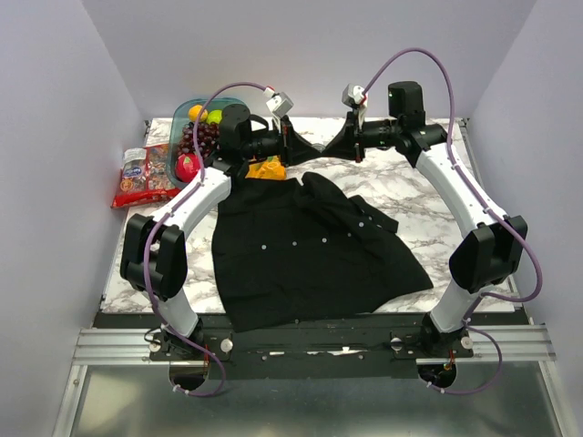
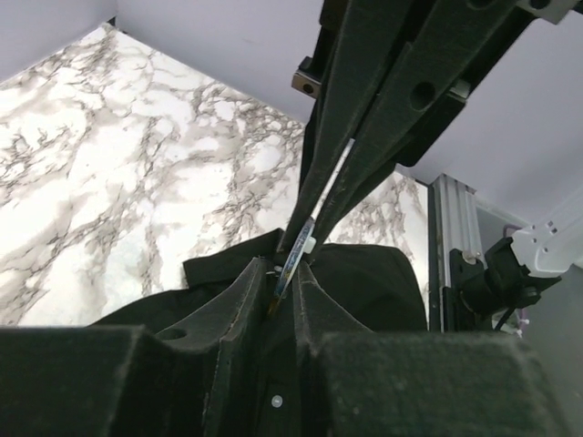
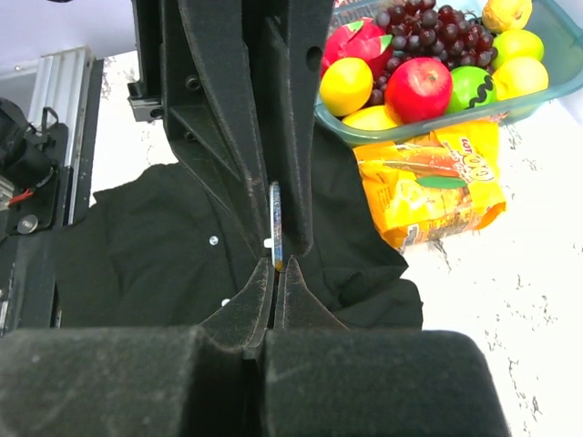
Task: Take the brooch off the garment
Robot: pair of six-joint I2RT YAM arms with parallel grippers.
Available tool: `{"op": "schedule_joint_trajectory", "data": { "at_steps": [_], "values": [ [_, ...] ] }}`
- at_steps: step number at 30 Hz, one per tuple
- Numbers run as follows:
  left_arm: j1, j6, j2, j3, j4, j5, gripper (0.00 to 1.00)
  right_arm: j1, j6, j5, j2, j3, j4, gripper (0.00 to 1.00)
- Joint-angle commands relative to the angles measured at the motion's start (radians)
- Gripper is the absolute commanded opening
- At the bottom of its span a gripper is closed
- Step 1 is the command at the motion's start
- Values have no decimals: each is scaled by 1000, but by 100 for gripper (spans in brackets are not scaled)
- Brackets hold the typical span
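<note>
Pale lilac walls close in a marble-patterned table (image 1: 428, 196) on three sides; from my remote station I see both arms reaching in from the near edge to meet over the far middle of it. The garment (image 1: 310, 255), a black shirt, lies spread across the centre of the table, its row of tiny white buttons (image 1: 262, 246) running across the cloth; its far edge sits under the two wrists.

The brooch (image 3: 276, 223) shows edge-on in both wrist views as a thin pale sliver, held up between the two sets of fingers well above the dark cloth; I cannot tell whether it is attached to the shirt. The right gripper (image 3: 275, 271) has its fingers pressed together, pinching one rim of the brooch at their tips. The left gripper (image 2: 281, 280) comes from the opposite side, and its fingers stand close on either face of the disc; I cannot tell whether they press on it or stand just clear.

At the far left of the table sits a teal fruit tub (image 3: 537, 91) holding dark grapes (image 3: 428, 23), a red apple (image 3: 419, 88) and a lemon (image 3: 346, 85); an orange packet (image 3: 437, 187) lies just beside it, touching the shirt's far edge. A red snack packet (image 1: 146, 177) lies at the left edge, well apart from the shirt.
</note>
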Motion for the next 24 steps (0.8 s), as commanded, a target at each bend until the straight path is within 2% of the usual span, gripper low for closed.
{"op": "schedule_joint_trajectory", "data": {
  "at_steps": [1,2,4,5,6,7,8,9,11,14,15,17,19,23,24],
  "values": [
    [20,130,14,17,-90,-91,33,56,51,-119,-37,28,18,0],
    [27,142,6,17,-83,-56,37,56,62,-112,-37,24,37,0],
    [41,192,-11,11,-70,96,53,43,99,-102,-37,-8,69,0],
    [59,223,-37,6,-79,131,67,37,104,-103,-34,-14,77,0],
    [67,258,-51,8,-145,189,98,24,111,-105,-29,-19,80,0],
    [75,318,-68,12,-202,202,99,17,126,-109,-26,-24,86,0],
    [82,443,-94,26,-269,199,99,13,134,-112,-23,-25,96,0],
    [89,517,-109,30,-397,188,99,5,137,-114,-23,-27,98,0],
    [90,611,-138,24,-455,125,99,5,139,-117,-18,-28,100,0],
    [98,497,-225,-107,-263,38,99,3,140,-120,-14,-31,101,1],
    [99,388,-239,-138,-107,13,99,5,140,-119,-12,-34,100,1],
    [101,256,-256,-182,4,-46,99,5,131,-116,-12,-39,97,0],
    [98,139,-249,-184,51,-79,99,5,122,-112,-17,-42,92,0],
    [86,121,-221,-170,78,-31,99,5,117,-112,-27,-59,89,0],
    [86,108,-211,-158,103,2,95,3,117,-112,-29,-64,89,0]
  ]
}}
